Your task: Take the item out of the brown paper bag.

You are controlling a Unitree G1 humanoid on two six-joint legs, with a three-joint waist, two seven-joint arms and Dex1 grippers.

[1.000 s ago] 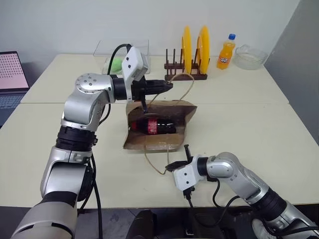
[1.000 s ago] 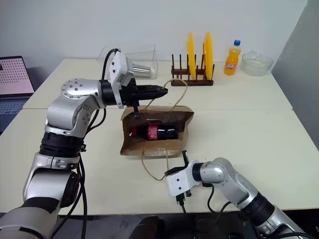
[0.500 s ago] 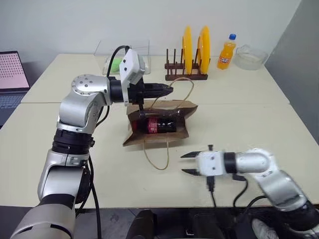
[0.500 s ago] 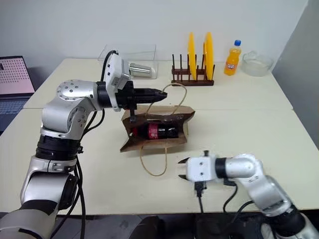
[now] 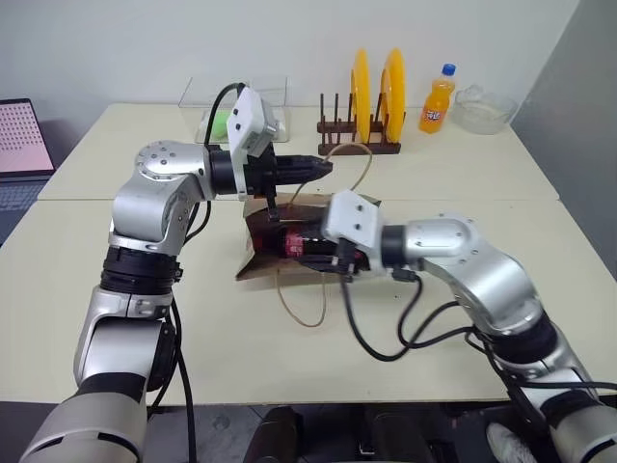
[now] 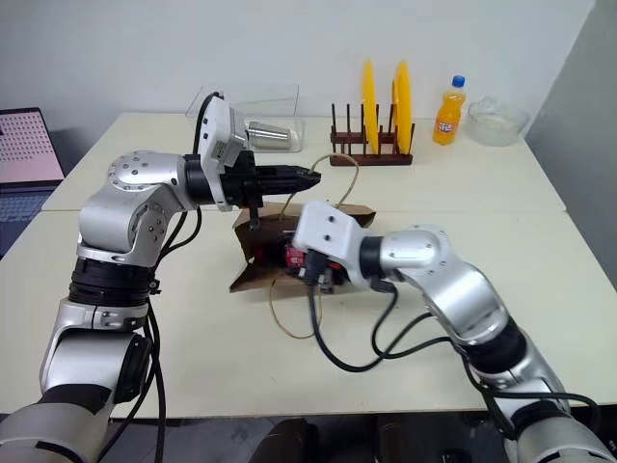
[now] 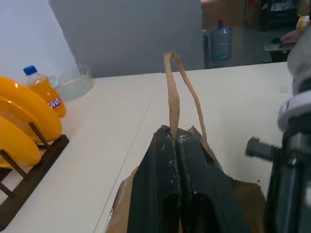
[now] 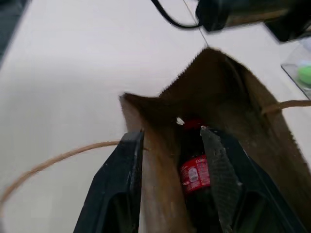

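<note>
The brown paper bag (image 5: 258, 266) lies on its side mid-table, mouth toward me. My left gripper (image 5: 326, 166) is shut on the bag's upper handle (image 7: 171, 82) and holds it up level, which keeps the mouth raised. Inside lies the item (image 8: 194, 172), a dark bottle with a red label and red cap, also seen in the head view (image 5: 290, 244). My right gripper (image 8: 171, 134) is open at the mouth. One of its fingers (image 8: 127, 160) is outside the bag's wall, and the other sits just inside, beside the bottle's cap end. The second handle (image 5: 301, 314) trails loose on the table.
At the back stand a wooden rack with yellow plates (image 5: 372, 95), an orange soda bottle (image 5: 437, 100), a glass bowl (image 5: 482, 109) and a clear box (image 5: 218, 120). A laptop (image 5: 19, 145) sits at the far left. Cables hang from my right forearm.
My right arm rose from the table's front edge and swung forward to the bag's mouth, and its gripper opened. The left gripper kept its hold on the handle.
</note>
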